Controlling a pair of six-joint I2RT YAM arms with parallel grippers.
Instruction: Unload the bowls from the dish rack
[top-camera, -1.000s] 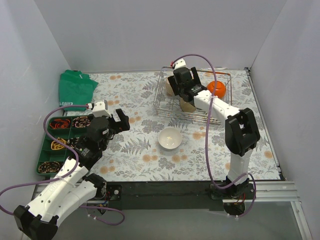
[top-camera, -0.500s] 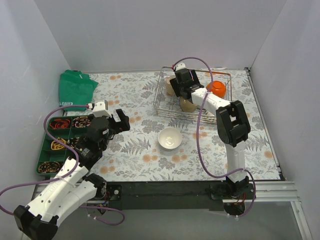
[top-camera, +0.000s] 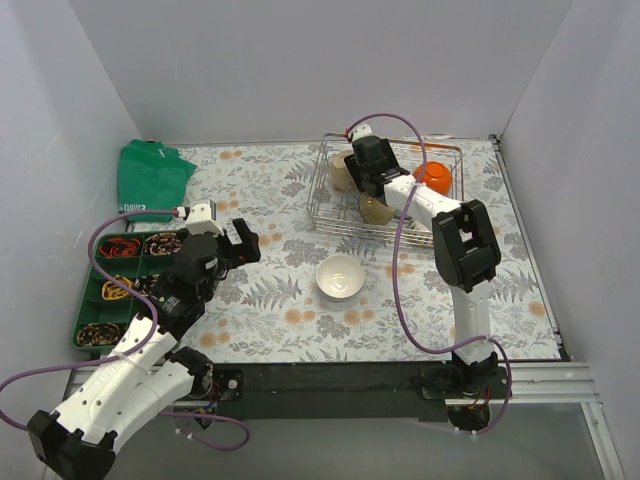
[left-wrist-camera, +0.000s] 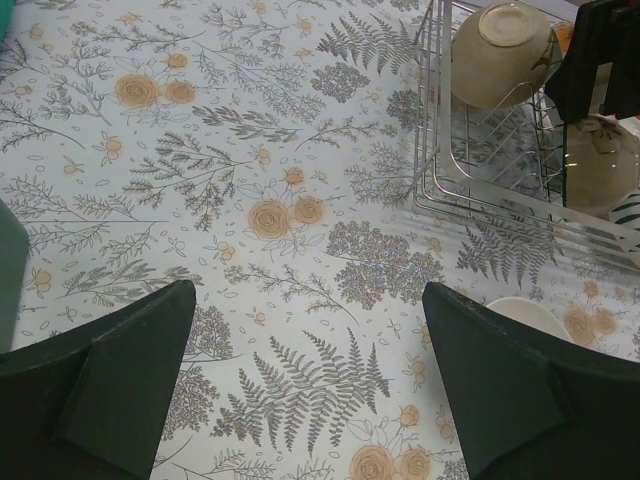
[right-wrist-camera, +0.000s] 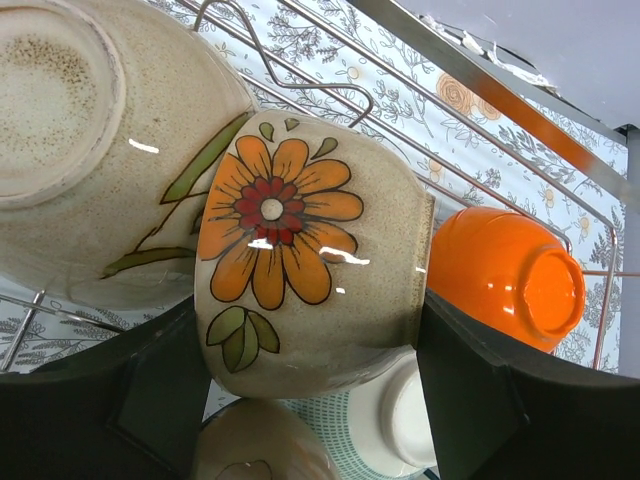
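Observation:
The dish rack (top-camera: 322, 190) stands at the back right with several bowls on edge in it. My right gripper (top-camera: 368, 180) reaches into the rack. In the right wrist view its fingers press both sides of a beige bowl with an orange flower (right-wrist-camera: 300, 250), the gripper (right-wrist-camera: 308, 330) shut on it. Around it sit another beige bowl (right-wrist-camera: 90, 150), an orange bowl (right-wrist-camera: 505, 275) and a white bowl with teal dashes (right-wrist-camera: 400, 420). One white bowl (top-camera: 340, 277) stands upright on the table. My left gripper (top-camera: 243, 240) hovers open over the cloth left of it, holding nothing.
A green compartment tray (top-camera: 85, 300) with small items lies at the left edge. A green bag (top-camera: 150, 175) lies in the back left corner. Grey walls close three sides. The rack's wire side (left-wrist-camera: 440, 180) shows in the left wrist view.
My right gripper has pushed deeper into the rack and its fingers have narrowed onto the flower bowl. The left arm has not moved.

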